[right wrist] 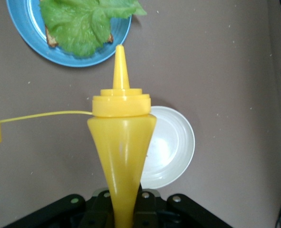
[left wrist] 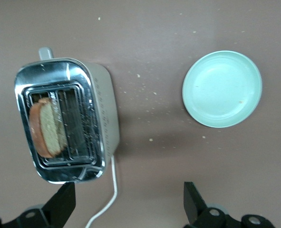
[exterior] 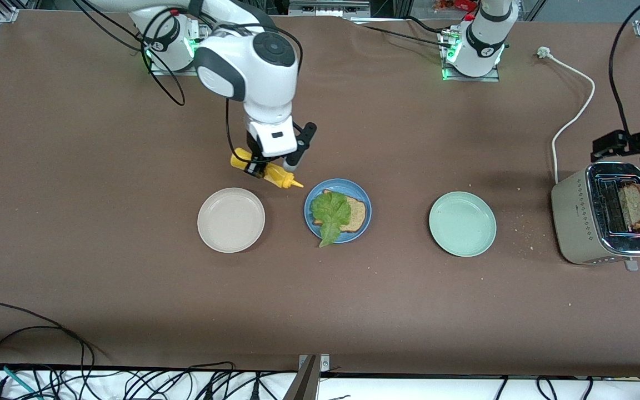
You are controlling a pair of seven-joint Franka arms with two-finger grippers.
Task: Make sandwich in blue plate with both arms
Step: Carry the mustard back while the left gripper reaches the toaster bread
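Over the table's middle, right gripper (exterior: 267, 166) clamps the yellow mustard bottle (exterior: 270, 173).
Left gripper (left wrist: 128, 199) hangs spread wide above the toaster (exterior: 603, 219); lettuce-topped bread (exterior: 338, 214) on blue plate (exterior: 364, 203).

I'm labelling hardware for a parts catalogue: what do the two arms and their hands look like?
Both arms are glossy white with dark grey joint caps. The right arm trails looped black cables; each base glows green. The right hand is black under a white wrist block. The left hand has two black, wedge-shaped fingers.
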